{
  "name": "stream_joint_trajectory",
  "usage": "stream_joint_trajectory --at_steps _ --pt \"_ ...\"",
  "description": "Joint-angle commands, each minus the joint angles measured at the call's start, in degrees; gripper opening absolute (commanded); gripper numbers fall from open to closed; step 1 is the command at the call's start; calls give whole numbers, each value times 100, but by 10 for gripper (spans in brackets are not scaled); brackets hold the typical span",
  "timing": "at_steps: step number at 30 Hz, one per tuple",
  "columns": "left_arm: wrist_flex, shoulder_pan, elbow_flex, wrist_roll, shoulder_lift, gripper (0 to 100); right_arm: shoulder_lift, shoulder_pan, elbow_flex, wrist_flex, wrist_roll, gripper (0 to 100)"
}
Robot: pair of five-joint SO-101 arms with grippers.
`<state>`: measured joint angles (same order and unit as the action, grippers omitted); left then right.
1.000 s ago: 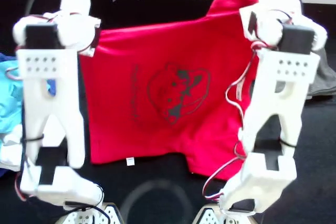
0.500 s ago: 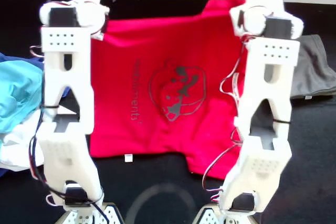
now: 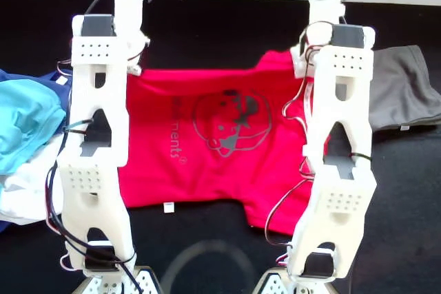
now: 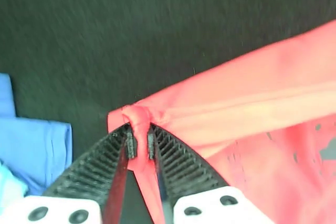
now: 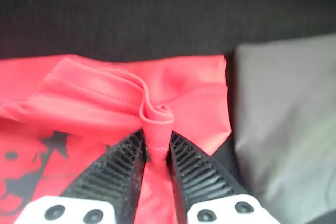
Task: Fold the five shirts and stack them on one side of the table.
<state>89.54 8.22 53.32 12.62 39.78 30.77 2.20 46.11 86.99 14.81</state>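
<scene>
A red shirt (image 3: 220, 149) with a dark printed picture lies spread on the black table, print up. My left gripper (image 4: 139, 142) is shut on a pinched fold of the red shirt (image 4: 252, 103) at its far left corner. My right gripper (image 5: 156, 148) is shut on a bunched fold of the red shirt (image 5: 105, 93) at its far right corner, close to a grey shirt (image 5: 283, 114). In the high view both white arms stretch away over the cloth, the left arm (image 3: 96, 135) on the left and the right arm (image 3: 341, 135) on the right.
A grey shirt (image 3: 403, 94) lies at the right edge of the table. A heap of blue, light blue and white shirts (image 3: 24, 142) sits at the left edge, and a blue sleeve (image 4: 31, 145) lies near my left gripper. Bare black table (image 3: 220, 25) lies beyond the red shirt.
Both arms have come down toward the table, carrying the shirt's far edge with them. The red shirt now lies lower and flatter than one second ago.
</scene>
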Motion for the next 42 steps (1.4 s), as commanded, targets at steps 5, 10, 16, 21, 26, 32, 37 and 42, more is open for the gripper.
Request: stream_joint_trajectory --at_steps 5,10,16,21,26,32,37,42 --pt "1213 92 813 35 -110 8 -92 4 66 1130 -62 6" --pt "1231 180 259 35 -664 8 -444 -31 -22 1420 -62 6" --pt "1213 189 -2141 308 -2149 8 -1974 -48 -1596 1411 -62 6" --pt "1204 207 -3714 431 -3073 9 -3354 -145 -4233 813 -18 6" --pt "747 207 -5024 527 -3749 9 -4804 -286 -6923 -488 167 6" --pt "-325 171 -6818 527 -4215 9 -5754 -330 -8743 -1218 475 6" --pt "-659 180 -7609 536 -4435 9 -6018 -330 -9279 -1218 730 6" --pt "-659 180 -7776 536 -4558 9 -6167 -330 -9604 -1209 897 6"
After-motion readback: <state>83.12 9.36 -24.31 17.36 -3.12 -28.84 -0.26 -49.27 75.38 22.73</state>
